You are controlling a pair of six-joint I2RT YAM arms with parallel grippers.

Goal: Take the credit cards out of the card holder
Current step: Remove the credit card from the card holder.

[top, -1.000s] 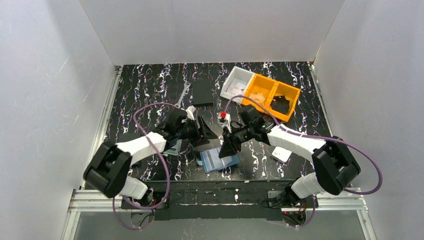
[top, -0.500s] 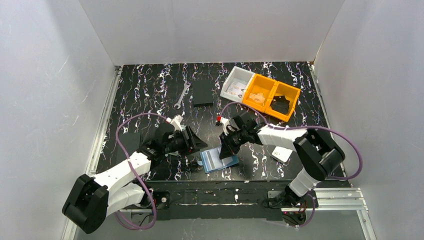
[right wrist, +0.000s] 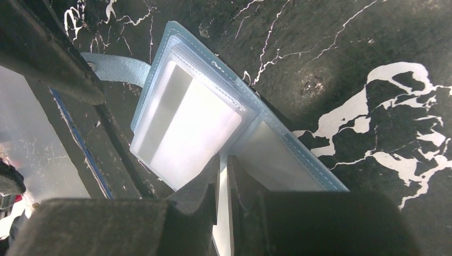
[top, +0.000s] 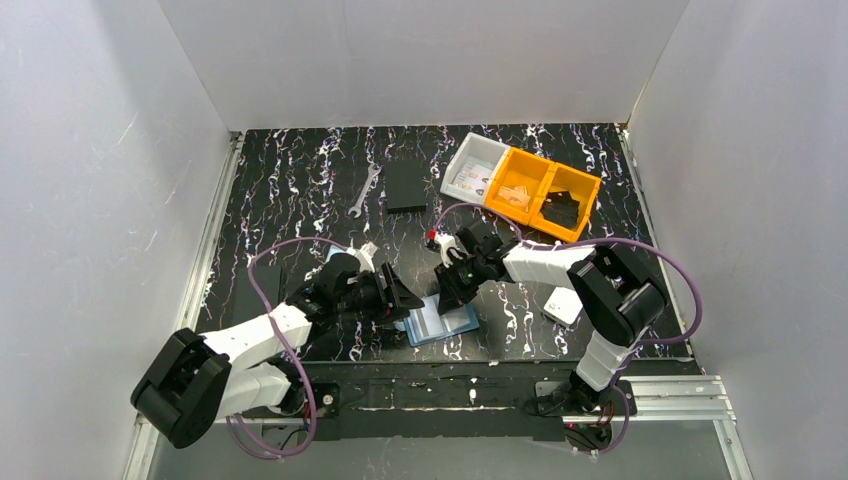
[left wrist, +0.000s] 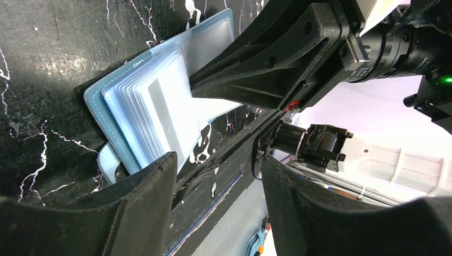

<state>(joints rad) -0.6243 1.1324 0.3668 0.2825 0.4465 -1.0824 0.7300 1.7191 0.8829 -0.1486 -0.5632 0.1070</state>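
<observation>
Tabletop bears card holder, right fingers shut at a clear pocket's edge.

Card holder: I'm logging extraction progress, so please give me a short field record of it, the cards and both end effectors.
card holder: lying open, clear pockets facing up
pocketed card: pale with a grey stripe, inside the top clear pocket
credit card: none sticking out past the pockets
right end effector: shut at a clear pocket's edge
left end effector: open, holding nothing, beside the holder's corner; contact cannot be told
</observation>
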